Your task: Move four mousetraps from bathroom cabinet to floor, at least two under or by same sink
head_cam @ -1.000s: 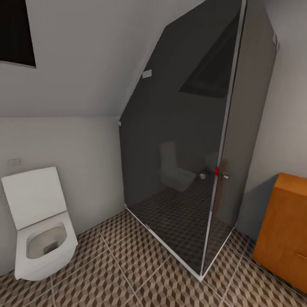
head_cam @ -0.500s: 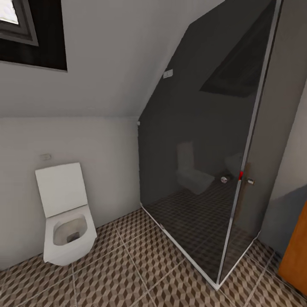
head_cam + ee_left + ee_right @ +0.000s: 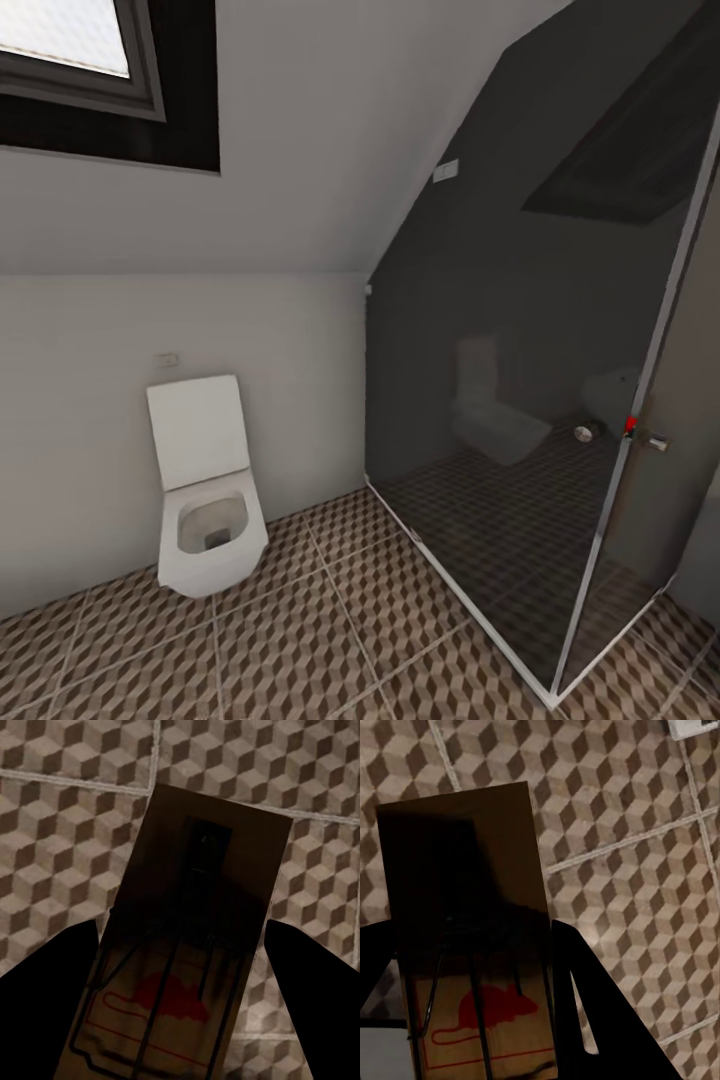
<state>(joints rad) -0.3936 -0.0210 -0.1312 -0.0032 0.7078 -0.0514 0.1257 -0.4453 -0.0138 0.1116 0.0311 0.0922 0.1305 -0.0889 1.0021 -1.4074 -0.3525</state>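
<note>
Mousetraps sit clamped between the fingers, one [image 3: 187, 945] in the left gripper [image 3: 184, 967], another [image 3: 472, 937] in the right gripper [image 3: 472, 975].

Below me runs the bathroom floor [image 3: 330, 640], large square tiles printed with brown, beige and grey cubes and split by pale grout lines. On it stands my view's white toilet [image 3: 205, 500] against the wall, and beside that the dark glass shower stall [image 3: 530, 420].

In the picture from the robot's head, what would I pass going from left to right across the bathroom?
Window → toilet → dark glass shower cabin → its door handle.
</note>
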